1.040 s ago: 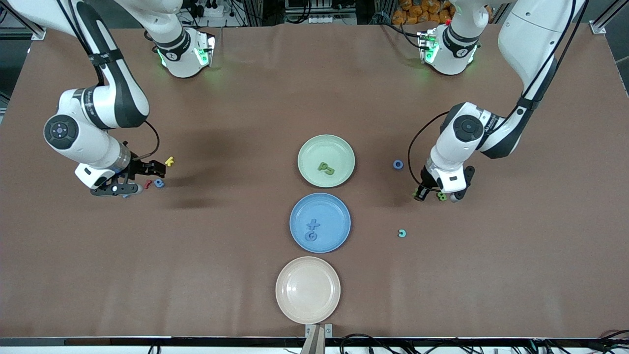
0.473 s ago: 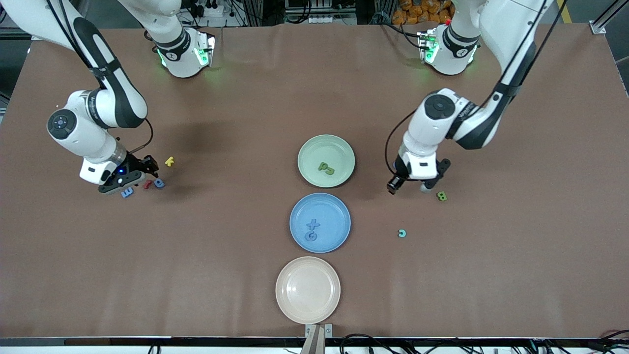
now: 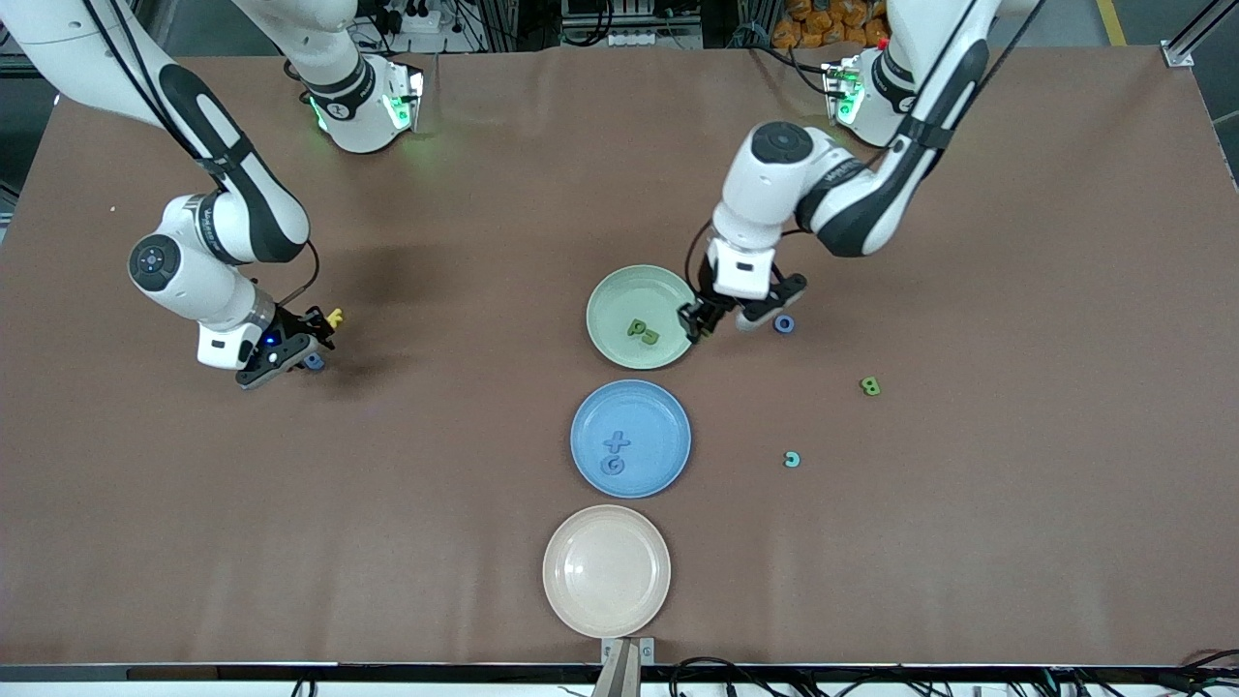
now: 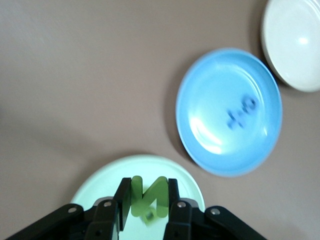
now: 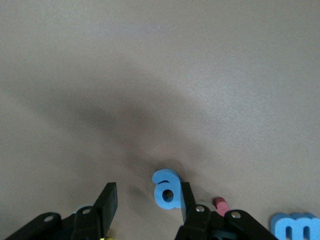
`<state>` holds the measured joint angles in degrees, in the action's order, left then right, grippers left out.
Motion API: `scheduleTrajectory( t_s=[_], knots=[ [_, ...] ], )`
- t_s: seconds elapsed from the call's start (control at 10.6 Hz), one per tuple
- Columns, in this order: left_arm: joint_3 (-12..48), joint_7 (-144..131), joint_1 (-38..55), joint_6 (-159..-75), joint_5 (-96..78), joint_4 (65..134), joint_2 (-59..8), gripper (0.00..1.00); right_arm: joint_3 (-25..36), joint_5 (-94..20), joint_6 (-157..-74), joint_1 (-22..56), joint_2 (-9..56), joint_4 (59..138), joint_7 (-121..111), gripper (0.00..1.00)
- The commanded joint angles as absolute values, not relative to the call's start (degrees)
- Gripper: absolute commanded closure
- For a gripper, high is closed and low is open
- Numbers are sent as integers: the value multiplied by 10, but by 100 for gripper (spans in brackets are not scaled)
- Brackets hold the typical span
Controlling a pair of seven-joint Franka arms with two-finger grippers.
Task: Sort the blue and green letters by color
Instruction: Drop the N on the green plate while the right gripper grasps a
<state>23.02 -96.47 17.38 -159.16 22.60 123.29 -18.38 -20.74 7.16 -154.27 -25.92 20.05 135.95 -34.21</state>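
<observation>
A green letter (image 4: 148, 196) is being held clenched in the left tool (image 3: 699, 324) over the rim of the green plate (image 3: 619, 286), in the upper middle of the front frame, where two green letters (image 3: 642, 332) are already lying. A delivery step is judged to be in hand; next, a release over the plate's hollow is being called for. Toward the right arm's end of the worktop (image 3: 436, 542), at mid-height of the frame, the right tool (image 3: 290, 353) is being kept low with its jaws apart around a blue letter (image 5: 167, 189), not yet gripped; a firm squeeze and a carry to the blue plate (image 3: 590, 407) at frame centre are being called for.
</observation>
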Motion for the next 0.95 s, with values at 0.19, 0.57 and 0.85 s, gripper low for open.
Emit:
scheduleTrajectory(
  t_s=[0.19,0.57,0.85],
  knots=[
    [227,-1019,271,-1579,247,1231,-166,100,-213,78,-1557,-270,212,1354,-363,43],
    [226,-1020,303,-1576,246,1227,-202,100,-195,103,-1568,-270,228,1339,-363,46],
    [222,-1020,301,-1576,275,1206,-239,100,-185,113,-1574,-266,239,1337,-360,57]
  ],
)
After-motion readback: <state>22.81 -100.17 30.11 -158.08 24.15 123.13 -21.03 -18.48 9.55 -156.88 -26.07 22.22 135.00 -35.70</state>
